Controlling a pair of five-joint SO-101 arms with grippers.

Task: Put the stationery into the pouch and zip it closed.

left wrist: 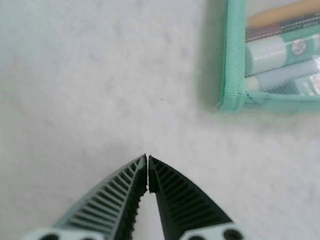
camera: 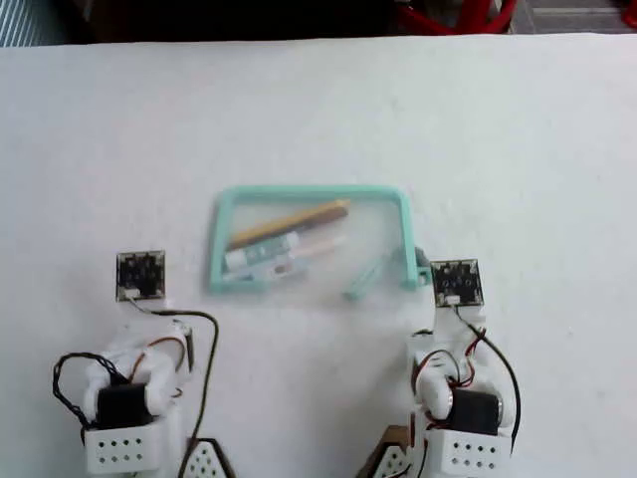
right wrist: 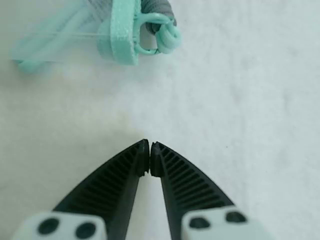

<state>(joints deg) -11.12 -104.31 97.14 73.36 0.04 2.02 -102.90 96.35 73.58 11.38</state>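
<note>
A clear pouch (camera: pixel 309 244) with a mint-green zip border lies flat mid-table. Inside it I see a yellow pencil (camera: pixel 289 224), a white and green stick (camera: pixel 264 257) and a mint pen (camera: pixel 366 279). Its corner with those items shows in the left wrist view (left wrist: pixel 235 75). The zip pull ring (right wrist: pixel 162 37) sits at the pouch's end corner in the right wrist view. My left gripper (left wrist: pixel 148 159) rests shut over bare table, short of the pouch's corner. My right gripper (right wrist: pixel 150 146) is shut too, a little back from the zip pull. Both arms (camera: pixel 134 398) (camera: pixel 458 398) sit at the near edge.
The white table (camera: pixel 318 119) runs wide and bare around the pouch. Cables trail by each arm's base. Dark and red objects (camera: pixel 458 15) lie beyond the far edge.
</note>
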